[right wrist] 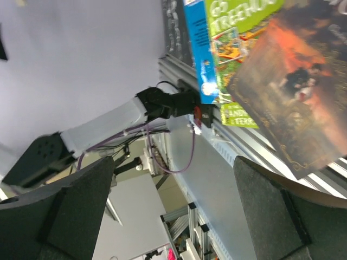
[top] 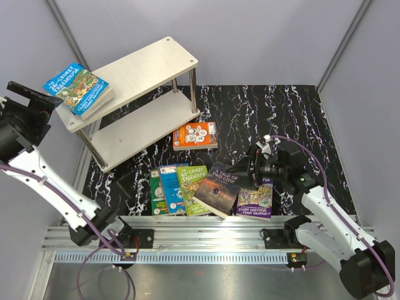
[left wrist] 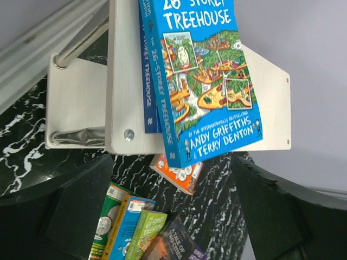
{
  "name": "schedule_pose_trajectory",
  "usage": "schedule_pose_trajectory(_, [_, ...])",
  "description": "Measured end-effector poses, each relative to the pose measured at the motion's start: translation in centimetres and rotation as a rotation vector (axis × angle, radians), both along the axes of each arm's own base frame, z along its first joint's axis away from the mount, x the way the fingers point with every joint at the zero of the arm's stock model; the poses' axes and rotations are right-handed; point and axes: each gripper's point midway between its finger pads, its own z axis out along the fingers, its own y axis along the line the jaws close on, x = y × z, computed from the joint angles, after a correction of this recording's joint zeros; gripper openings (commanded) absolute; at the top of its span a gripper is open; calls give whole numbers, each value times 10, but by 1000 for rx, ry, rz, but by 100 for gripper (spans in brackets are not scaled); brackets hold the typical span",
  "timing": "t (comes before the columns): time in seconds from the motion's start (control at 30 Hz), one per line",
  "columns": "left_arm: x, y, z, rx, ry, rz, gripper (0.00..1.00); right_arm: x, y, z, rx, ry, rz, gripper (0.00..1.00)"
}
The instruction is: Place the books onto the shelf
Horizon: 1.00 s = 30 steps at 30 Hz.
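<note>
- Location: the 26-Storey book (top: 78,87) lies on the left end of the shelf (top: 150,65), overhanging the top board, with a second book (left wrist: 146,81) under it.
- Off the shelf: the orange book (top: 195,135) lies flat on the mat (top: 281,112) just beside the lower board. A row near the arm bases is made up of the green book (top: 155,192), blue book (top: 171,186), lime book (top: 192,187), dark book (top: 219,187) and purple book (top: 255,201). The dark book is seen to overlap its neighbours.
- Left gripper (left wrist: 173,184): jaws stand wide apart and nothing is held. It is aimed at the shelf end.
- Right gripper (right wrist: 173,184): jaws stand wide apart and nothing is held. It is above the row's right end.
- Handling, judged: the books are thin paperbacks, so they are taken to be light and apt to bend. Their glossy covers are likely to slip between the pads.
- Hold, judged: a book lying flat offers little purchase. The spine edge is the stiffest place to pinch, and the dark book's lifted edge is the easiest to reach.
- Risk, judged: the overhanging pair could be tipped off by a nudge.
- Materials: the boards are pale, smooth, rectangular and look rigid, and are joined by thin shiny metal posts. The mat is black with white veining.
</note>
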Motion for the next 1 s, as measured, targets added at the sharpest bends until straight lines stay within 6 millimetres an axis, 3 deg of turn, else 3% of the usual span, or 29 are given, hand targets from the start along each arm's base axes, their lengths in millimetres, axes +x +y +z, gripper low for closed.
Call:
schedule_pose_trajectory(0.13, [-16,-18,3,51,-10,11,99,2,-9,-22,-125,28,-26,100])
schedule_pose_trajectory(0.23, [-21,-41,-6,46,-1,-43,99,-4,-19,-50,-222,101,-43,100])
schedule_pose_trajectory(0.43, [-36,-83,-38,8,48,-151,99,-26,-37,-110,-373,274,-60,100])
schedule_pose_trajectory(0.57, [-57,-112,-58,-5,57,-204,99,-45,-46,-144,-419,376,-57,100])
schedule_pose_trajectory(0.67, [-72,-128,-72,-7,59,-231,99,-50,-46,-155,-411,410,-66,100])
schedule_pose_trajectory(0.77, [-81,-138,-82,-18,72,-256,99,-47,-41,-153,-371,408,-77,100])
schedule_pose_trajectory(1.0, [-79,-142,-86,-29,89,-295,99,-35,-24,-149,-322,352,-87,100])
